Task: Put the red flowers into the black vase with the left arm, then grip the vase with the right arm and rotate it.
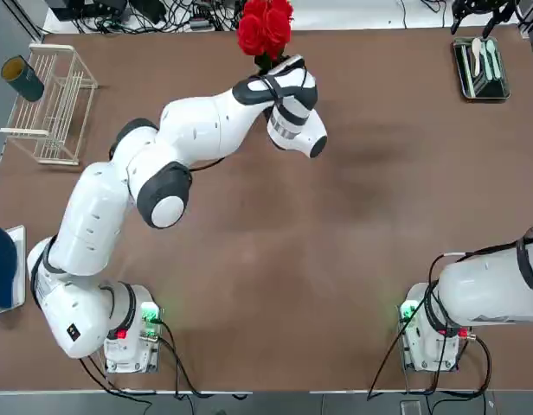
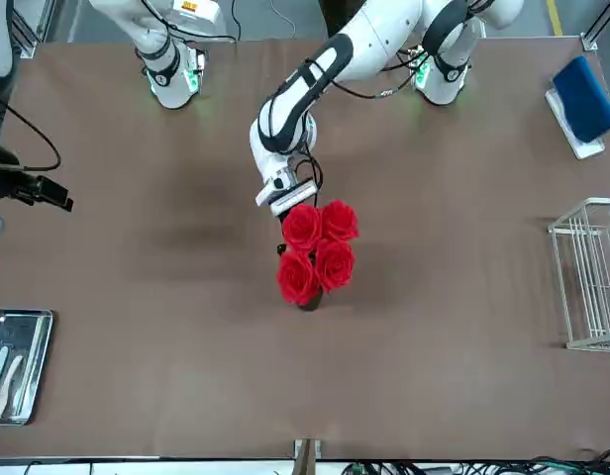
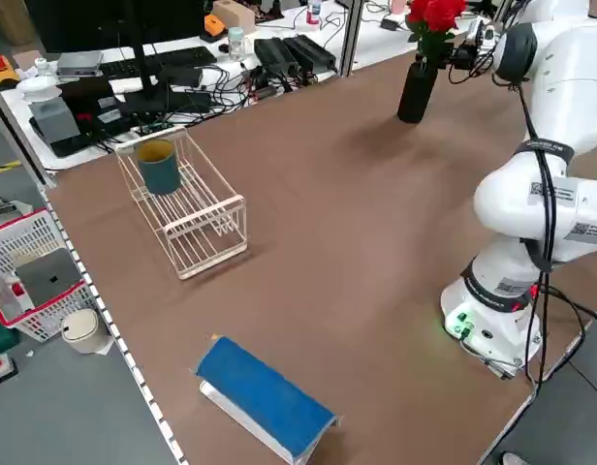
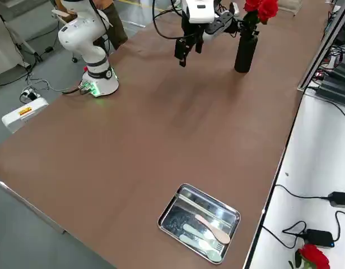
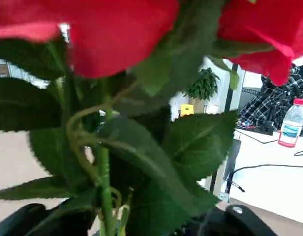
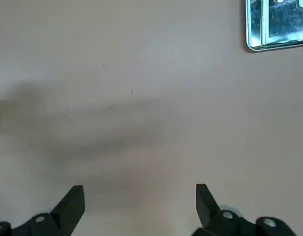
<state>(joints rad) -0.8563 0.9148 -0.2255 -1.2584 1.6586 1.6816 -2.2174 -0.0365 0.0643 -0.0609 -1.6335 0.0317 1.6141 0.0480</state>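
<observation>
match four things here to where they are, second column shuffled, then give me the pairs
1. red flowers
2. green cup
3. cutlery
4. left claw

A. in the metal tray
B. at the flowers' stems
C. in the black vase
D. at the white rack

1-C, 2-D, 3-A, 4-B
</observation>
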